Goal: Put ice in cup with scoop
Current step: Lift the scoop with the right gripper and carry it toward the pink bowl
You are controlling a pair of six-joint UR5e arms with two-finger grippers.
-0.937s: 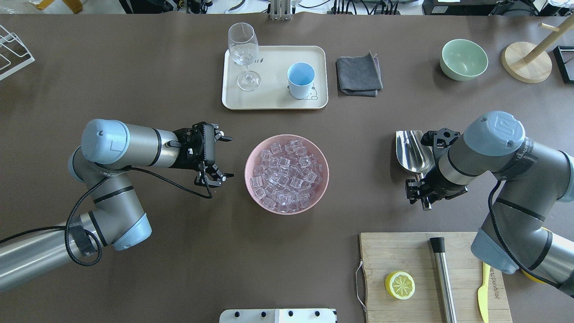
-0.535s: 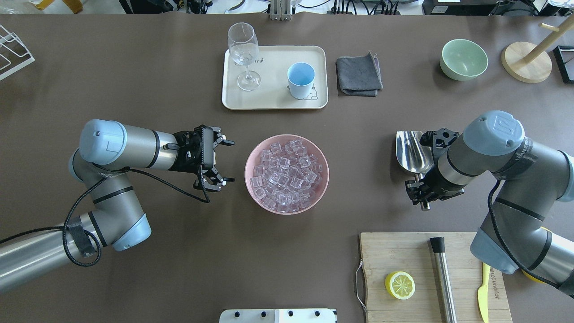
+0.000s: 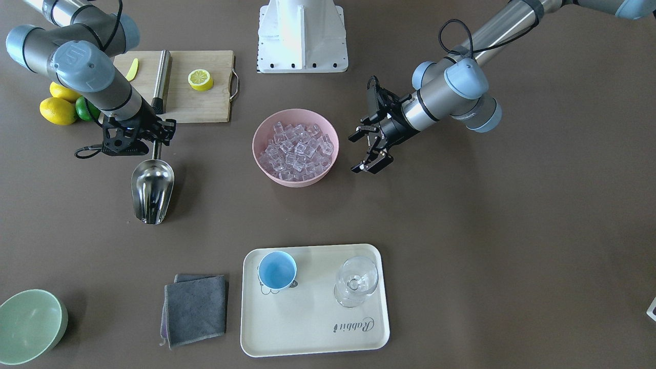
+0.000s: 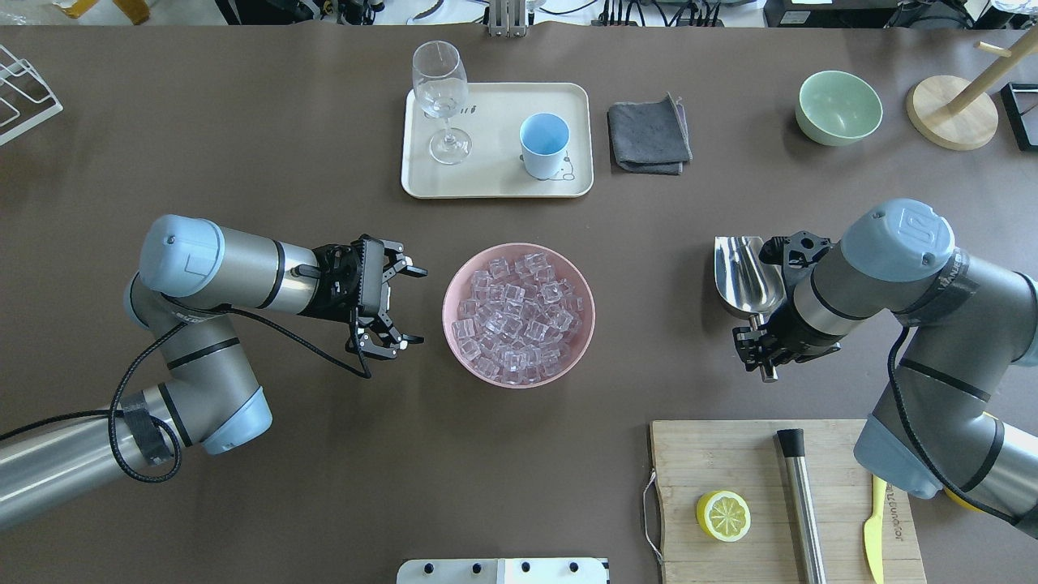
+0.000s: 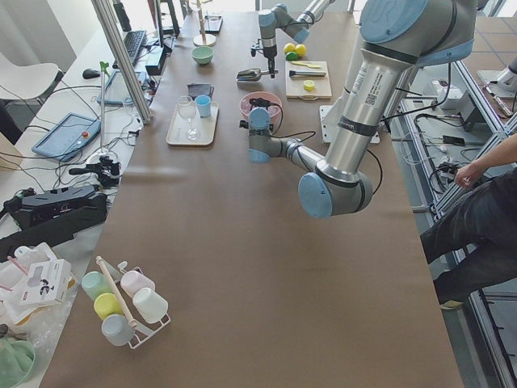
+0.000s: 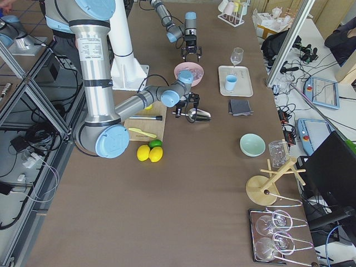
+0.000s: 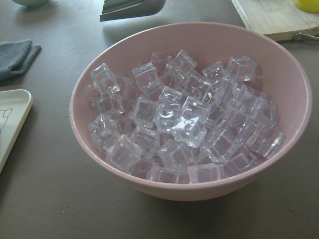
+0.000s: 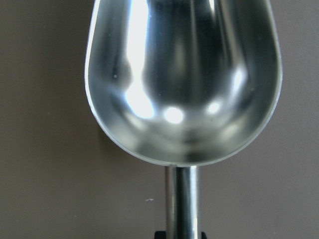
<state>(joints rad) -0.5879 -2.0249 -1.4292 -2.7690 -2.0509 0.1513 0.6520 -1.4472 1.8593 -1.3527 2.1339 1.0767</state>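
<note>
1. Brown covering ran over the whole table (image 4: 243, 122) you were watching, and the robot's white base stood at the middle of its robot-side edge.
2. At the table's middle you had the pink bowl (image 3: 294, 182), heaped with the ice (image 4: 519, 312). All the cubes you could see sat in that bowl.
3. Your left arm came in from the table's left end with its elbow bent back and its forearm lying level, aimed at the bowl. The left gripper (image 4: 405, 307) hovered just beside the bowl's rim without touching it. Its fingers were spread wide and held nothing.
4. Your right arm reached in from the right end, folded at the elbow with the wrist turned down. The right gripper (image 4: 762, 345) stood over the handle of the scoop (image 4: 742, 272).
5. The scoop lay toward the table's right end, its trough facing up and bare, its mouth toward the far edge. In the right wrist view the pads sat against both sides of the handle, pinching it. You could not tell whether the trough rested on the table or hung just above it.
6. The cup (image 4: 543, 142) stood upright on the right part of the cream tray (image 4: 495, 174), near the middle of the far edge and well apart from both grippers. A wine glass (image 4: 442, 97) stood on the tray's left part.
7. A grey cloth (image 4: 649, 134) lay just beside the tray, and a green bowl (image 4: 839, 109) sat toward the far right corner.
8. A cutting board (image 4: 697, 454) at the robot-side edge, toward the right corner, carried a half lemon (image 4: 723, 515) and a steel rod (image 4: 799, 503).
</note>
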